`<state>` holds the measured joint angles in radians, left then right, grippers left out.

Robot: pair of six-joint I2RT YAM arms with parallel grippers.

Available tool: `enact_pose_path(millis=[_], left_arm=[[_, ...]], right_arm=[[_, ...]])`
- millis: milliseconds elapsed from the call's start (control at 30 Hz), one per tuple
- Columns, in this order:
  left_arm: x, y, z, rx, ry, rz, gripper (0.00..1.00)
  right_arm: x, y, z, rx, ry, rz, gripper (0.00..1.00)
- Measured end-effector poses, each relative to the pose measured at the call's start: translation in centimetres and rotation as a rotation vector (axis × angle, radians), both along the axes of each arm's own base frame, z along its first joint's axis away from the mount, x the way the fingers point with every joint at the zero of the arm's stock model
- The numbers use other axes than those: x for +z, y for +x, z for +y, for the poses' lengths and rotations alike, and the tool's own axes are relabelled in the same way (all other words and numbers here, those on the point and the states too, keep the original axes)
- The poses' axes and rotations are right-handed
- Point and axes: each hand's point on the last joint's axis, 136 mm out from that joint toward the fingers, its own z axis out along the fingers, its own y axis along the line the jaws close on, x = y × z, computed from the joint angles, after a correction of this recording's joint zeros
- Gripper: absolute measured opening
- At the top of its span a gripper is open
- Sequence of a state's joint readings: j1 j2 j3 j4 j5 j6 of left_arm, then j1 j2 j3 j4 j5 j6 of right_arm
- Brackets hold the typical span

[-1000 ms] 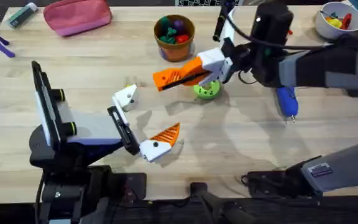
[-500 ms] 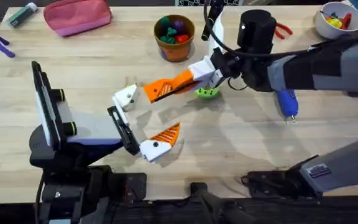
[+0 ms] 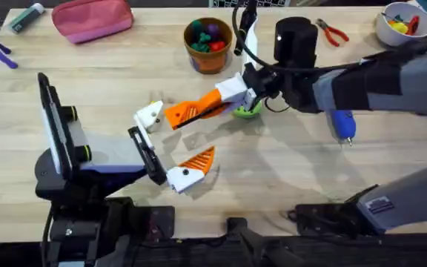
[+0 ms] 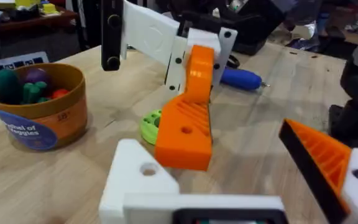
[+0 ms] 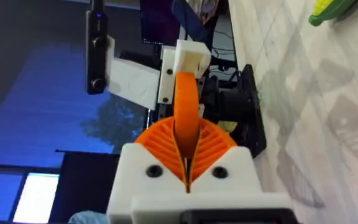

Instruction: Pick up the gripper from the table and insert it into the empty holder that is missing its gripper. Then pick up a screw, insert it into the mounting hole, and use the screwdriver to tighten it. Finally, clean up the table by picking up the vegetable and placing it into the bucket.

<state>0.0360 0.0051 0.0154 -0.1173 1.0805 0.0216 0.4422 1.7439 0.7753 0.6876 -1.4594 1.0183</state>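
— Start at the left. What has the left gripper (image 3: pixel 173 139) done since a second ago?

— Nothing. It lies low over the surface (image 3: pixel 273 170) in the same spot, its fingers (image 3: pixel 187 172) spread wide and holding nothing. One finger carries an orange pad. The other is the bare white holder (image 3: pixel 149 115), and it has not shifted either.

— And the gripper?

— That is what changed. The gripper (image 3: pixel 190 111) was up beside the bucket (image 3: pixel 208 44) and above the green disc (image 3: pixel 247 110). Now it has come down and to the left, and its wide end hangs just beside the holder, tilted. From the left wrist it hangs just behind the holder (image 4: pixel 138 177), with a narrow gap between them; I cannot tell whether they touch.

— Who carries it?

— The right gripper (image 3: pixel 227 95). Its fingers are clamped on the thin end of the gripper; in the right wrist view the two ribbed pads (image 5: pixel 160 140) press on it from both sides. The whole right arm has swung left with it.

— The bucket?

— Unmoved, with toy pieces inside. The disc has stayed too, half under the right gripper.

— Further right?

— The screwdriver (image 3: pixel 343 122) lies where it lay, beside the right arm. The red pliers (image 3: pixel 332 33) near the far edge were partly hidden behind the arm a second ago and now show whole. The white bowl (image 3: pixel 400 22) sits in the far right corner as before.

— The vegetable?

— The right wrist view shows it (image 5: pixel 335 9) lying on the surface, well apart from the bucket
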Motion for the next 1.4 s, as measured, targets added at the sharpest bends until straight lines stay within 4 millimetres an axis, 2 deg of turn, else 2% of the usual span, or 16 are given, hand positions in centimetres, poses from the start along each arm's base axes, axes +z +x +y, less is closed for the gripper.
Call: enact_pose_path(millis=[300, 967, 1400], left_arm=[[0.0, 0.0, 0.0, 0.0, 0.0, 0.0, 0.985], [0.0, 0.0, 0.0, 0.001, 0.001, -0.002, 0.986], [0.0, 0.0, 0.0, 0.0, 0.0, 0.0, 0.985]], right_arm=[[-1.6, -0.7, 1.1, 0.037, -0.029, 0.061, 0.01], [0.0, 0.0, 1.7, 0.058, -0.005, 0.025, 0.01], [-0.4, 0.7, 2.4, 0.007, -0.038, 0.041, 0.009]])
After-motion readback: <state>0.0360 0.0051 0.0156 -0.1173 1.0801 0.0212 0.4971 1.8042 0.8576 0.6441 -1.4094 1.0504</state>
